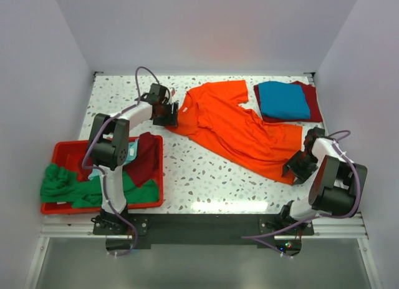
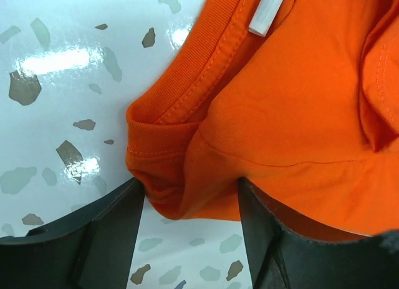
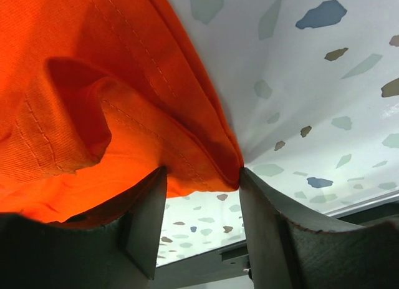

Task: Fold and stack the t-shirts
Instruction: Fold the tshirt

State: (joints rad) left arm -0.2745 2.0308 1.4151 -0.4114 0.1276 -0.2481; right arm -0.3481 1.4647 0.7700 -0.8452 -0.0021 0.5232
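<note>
Orange t-shirt (image 1: 234,128) spread diagonally on table (image 1: 187,170); folded blue shirt (image 1: 283,100) on dark red shirt (image 1: 315,105).

A red bin (image 1: 62,153) sits on the speckled table (image 1: 206,176).

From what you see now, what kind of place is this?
Probably a robot test cell for laundry folding, not a home: bare white walls box in a speckled table, with an orange t-shirt spread out and a red bin of clothes.
</note>
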